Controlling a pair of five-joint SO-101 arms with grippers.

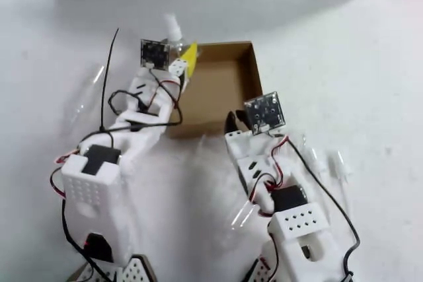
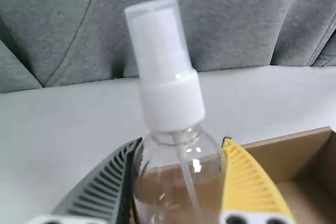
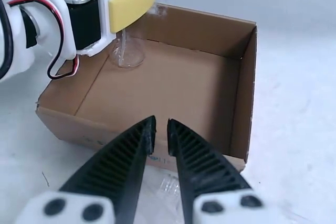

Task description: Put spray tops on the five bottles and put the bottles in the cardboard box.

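Observation:
A clear bottle [image 2: 176, 171] with a white spray top [image 2: 163, 77] stands upright between the grey and yellow fingers of my left gripper [image 2: 178, 192], which is shut on it. In the high view this bottle [image 1: 173, 31] is at the far left corner of the cardboard box [image 1: 221, 90]. The right wrist view shows the bottle's base [image 3: 126, 51] low inside the box [image 3: 210, 82] at that corner. My right gripper [image 3: 160, 129] hovers just outside the box's near wall, black fingers shut with nothing between them.
Clear bottles [image 1: 89, 94] lie on the table left of the left arm. Another bottle [image 1: 241, 214] lies between the arms. Two loose white spray tops [image 1: 317, 158] [image 1: 341, 165] lie to the right of the right arm.

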